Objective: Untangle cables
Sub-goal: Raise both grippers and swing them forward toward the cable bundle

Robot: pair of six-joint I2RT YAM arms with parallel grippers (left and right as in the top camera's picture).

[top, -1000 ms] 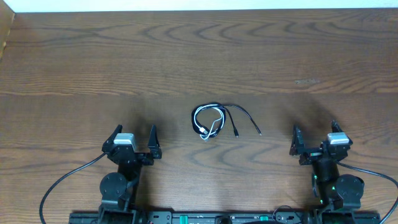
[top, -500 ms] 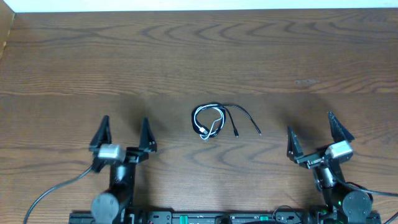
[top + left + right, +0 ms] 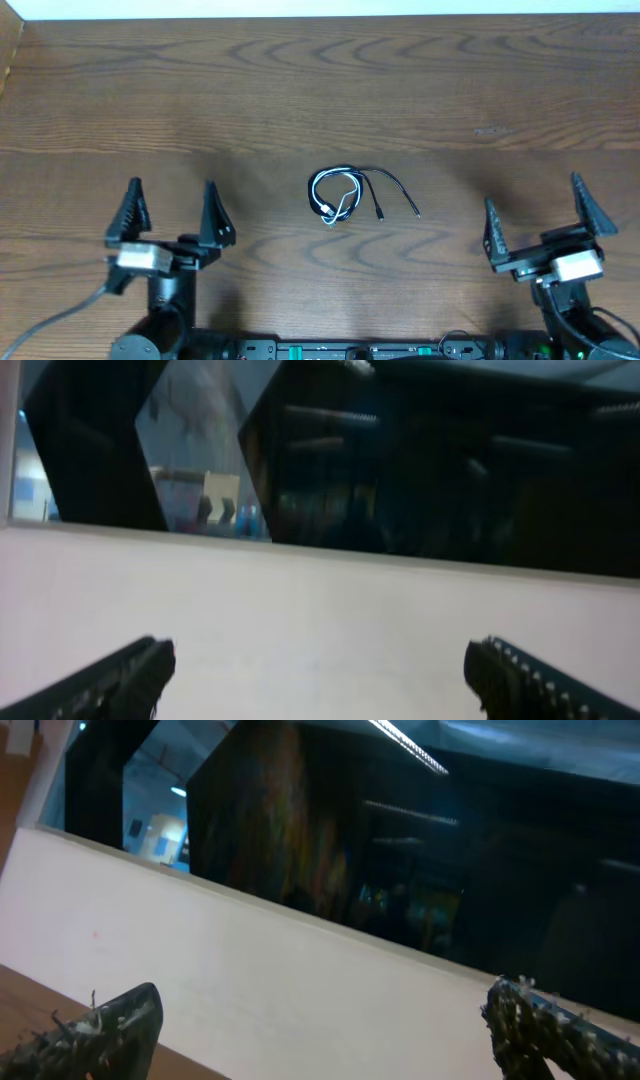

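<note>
Lying in a small knot near the middle of the wooden counter (image 3: 300,90), the cables (image 3: 340,193) sit untouched between two robot arms, seen from overhead. A short white cord (image 3: 316,186) coils in a loop together with black cord, and two black tails (image 3: 395,183) run out of the loop to the right, each ending in a small plug on the bare wood.

The left gripper (image 3: 172,187) stands at the near edge of the counter, well to the left of the tangle, its fingers (image 3: 130,210) spread wide and holding nothing. The right gripper (image 3: 533,192) stands at the near edge, well to the right, its fingers (image 3: 583,200) likewise wide and empty. A thicker black lead (image 3: 75,310) curves off the left arm at the lower left.

Both wrist cameras look out level, above the counter. The left wrist view shows its two dark fingertips (image 3: 130,675) far apart against a pale wall (image 3: 300,600) and dark window panes (image 3: 420,460). The right wrist view shows its toothed fingertips (image 3: 110,1020) just as far apart against the same wall, with a sliver of wood at the lower left.
</note>
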